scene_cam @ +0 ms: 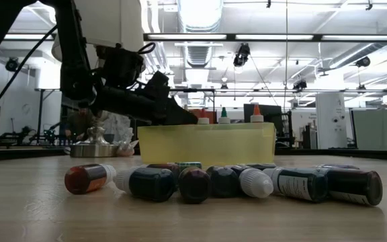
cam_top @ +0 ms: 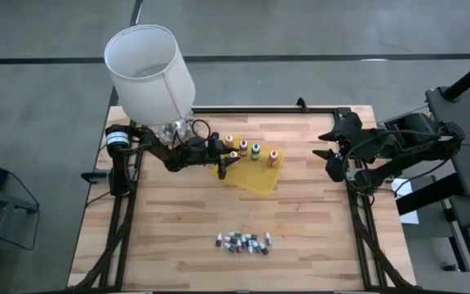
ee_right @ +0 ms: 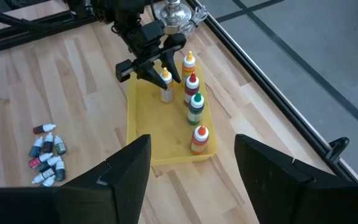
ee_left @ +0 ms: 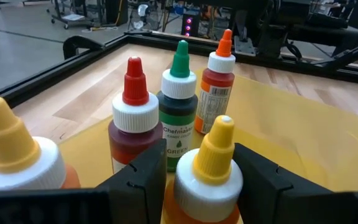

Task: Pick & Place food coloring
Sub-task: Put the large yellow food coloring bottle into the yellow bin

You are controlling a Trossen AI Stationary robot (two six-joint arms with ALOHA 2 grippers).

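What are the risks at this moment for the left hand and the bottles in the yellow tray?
1. The left hand straddles a yellow-capped bottle with the red-capped bottle standing close beside it; a finger may knock that neighbour over.
2. The fingers sit near the bottle's cap, so the grip might slip when lifting.
3. The yellow tray might shift if a bottle is pushed.

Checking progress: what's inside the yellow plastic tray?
Five squeeze bottles stand in the yellow plastic tray; the left gripper straddles a yellow-capped one. Its base is hidden.
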